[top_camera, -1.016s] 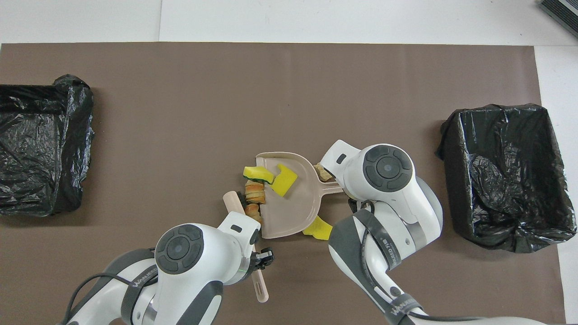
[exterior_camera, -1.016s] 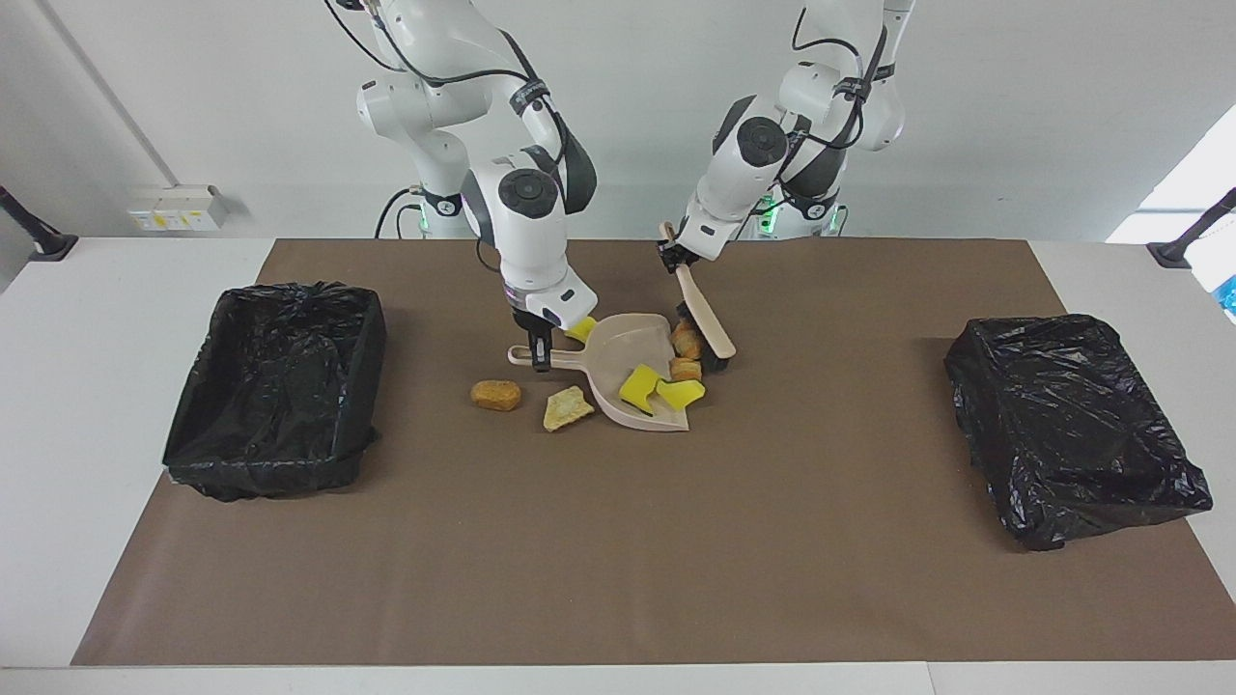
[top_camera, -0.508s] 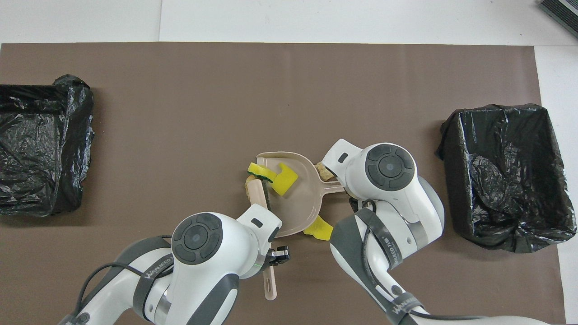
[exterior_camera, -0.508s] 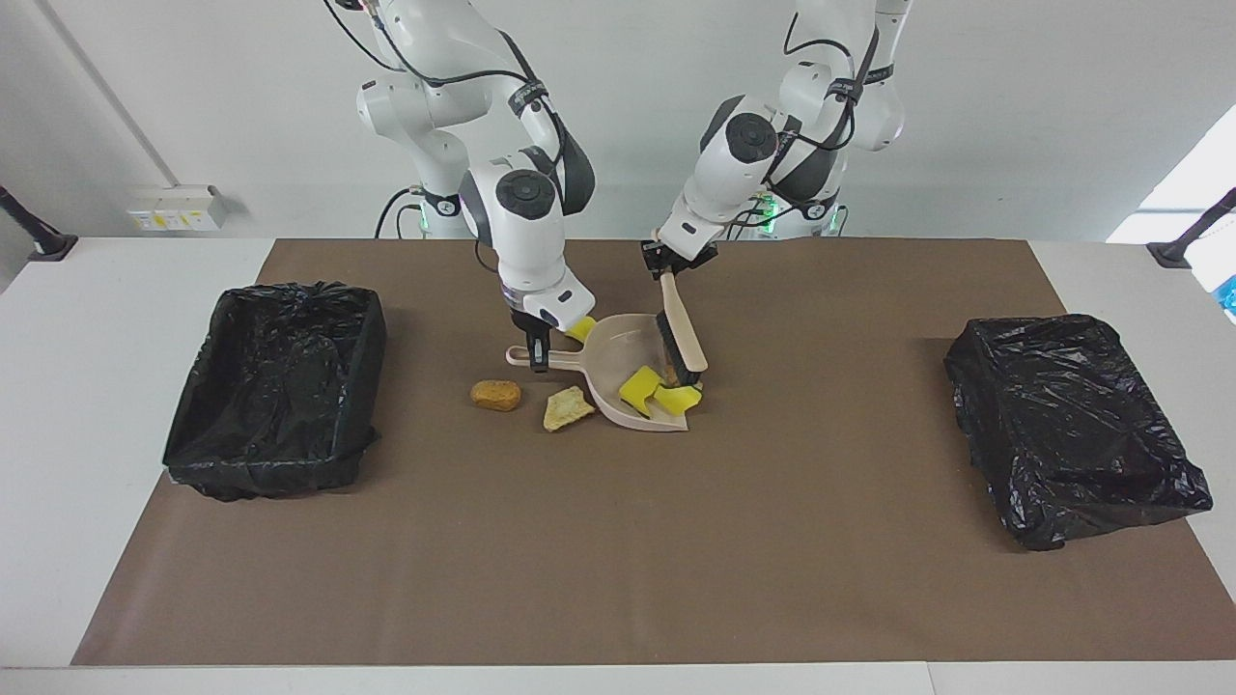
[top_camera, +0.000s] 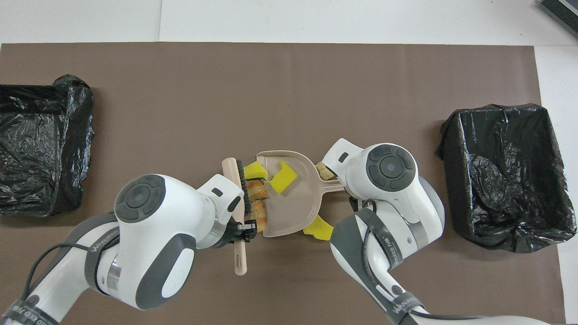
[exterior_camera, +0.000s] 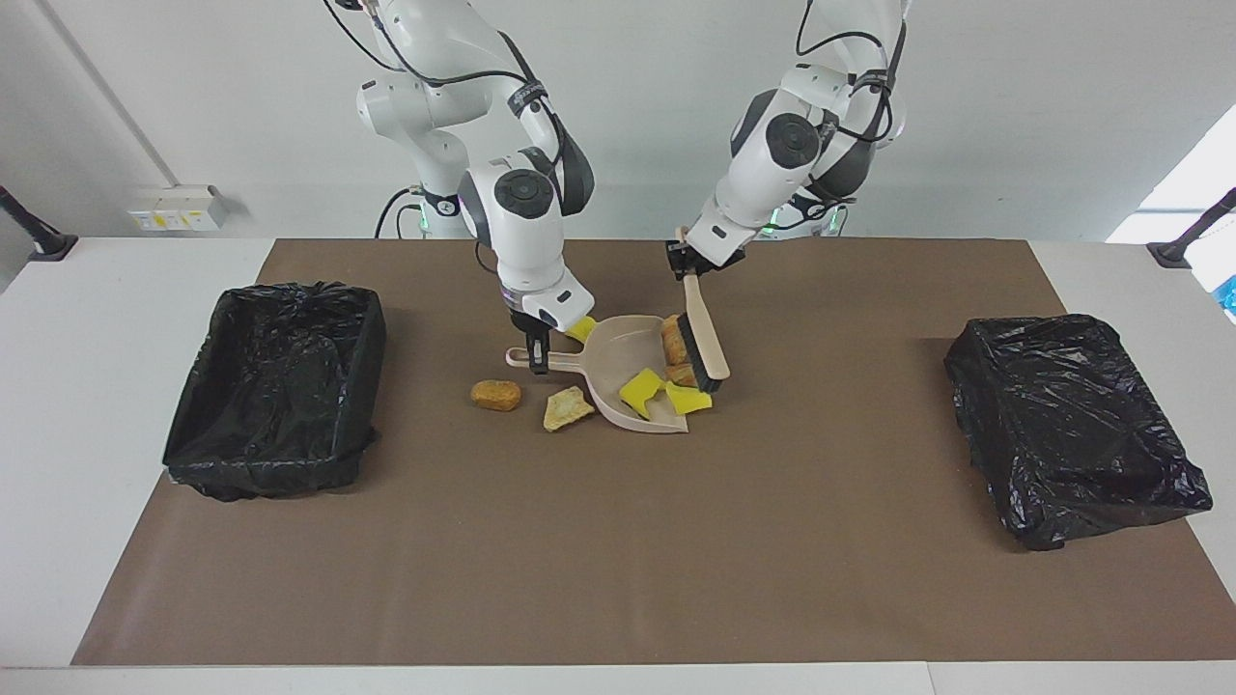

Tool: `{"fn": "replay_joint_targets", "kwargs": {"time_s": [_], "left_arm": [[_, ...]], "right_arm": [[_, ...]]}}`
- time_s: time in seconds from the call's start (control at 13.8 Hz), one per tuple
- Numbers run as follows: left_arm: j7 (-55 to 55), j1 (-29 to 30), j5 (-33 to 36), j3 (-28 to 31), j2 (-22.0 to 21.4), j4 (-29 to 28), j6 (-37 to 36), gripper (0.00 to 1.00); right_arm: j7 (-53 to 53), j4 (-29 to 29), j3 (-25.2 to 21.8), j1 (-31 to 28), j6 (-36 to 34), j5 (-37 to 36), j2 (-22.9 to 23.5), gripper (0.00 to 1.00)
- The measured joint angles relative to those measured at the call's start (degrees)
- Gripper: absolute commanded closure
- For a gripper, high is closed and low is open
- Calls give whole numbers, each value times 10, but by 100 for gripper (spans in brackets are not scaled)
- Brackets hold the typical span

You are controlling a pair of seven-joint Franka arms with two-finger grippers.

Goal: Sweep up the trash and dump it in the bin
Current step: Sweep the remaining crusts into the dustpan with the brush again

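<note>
Moved: brush (exterior_camera: 697, 340) has swung back out since a moment ago; its bristles now sit at the open mouth of the dustpan (exterior_camera: 628, 365), toward the left arm's end, with two brown bread bits (exterior_camera: 675, 351) pressed between bristles and pan.
Surface: brown mat (exterior_camera: 618, 541) on a white top.
Bins: two black-bagged bins, one (exterior_camera: 275, 386) at the right arm's end and one (exterior_camera: 1072, 425) at the left arm's end; both lie well apart from the pan.
Arms: right arm comes to the pan handle, left arm to the brush handle.
Right tool (exterior_camera: 537, 349): pinching the dustpan handle, holding the pan on the mat.
Left tool (exterior_camera: 691, 266): pinching the top of the brush handle; the brush hangs down, tilted.
Trash in the pan: two yellow sponge bits (exterior_camera: 661, 391) at the pan's lip, one half over the edge.
Trash outside the pan: an orange chunk (exterior_camera: 495, 395) and a tan chunk (exterior_camera: 566, 408) lie beside the pan handle, toward the right arm's end; a yellow bit (exterior_camera: 580, 329) peeks out nearer the robots, touching the pan.
Key relation: the bread bits lie between the brush and the pan, so I think a push toward the right arm's end would slide them in. The brush's long side runs along the pan mouth.
In the way: the pan and the right arm stand between the brush and the three outside bits.
Risk: the sponge on the lip could slip off.
</note>
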Motion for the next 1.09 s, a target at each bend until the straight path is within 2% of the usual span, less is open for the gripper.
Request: {"fn": "replay_joint_targets", "kwargs": {"time_s": [0.22, 0.58, 0.73, 1.09], "left_arm": [[33, 24, 0, 1, 11, -13, 14, 100], [45, 21, 0, -6, 39, -31, 37, 100], [35, 3, 0, -12, 44, -31, 42, 100], [-44, -88, -1, -19, 43, -25, 64, 100]], "right_arm": [[3, 0, 0, 1, 1, 0, 0, 100], [4, 0, 1, 1, 1, 0, 0, 100], [5, 0, 1, 1, 2, 0, 0, 100], [8, 0, 0, 1, 2, 0, 0, 100]]}}
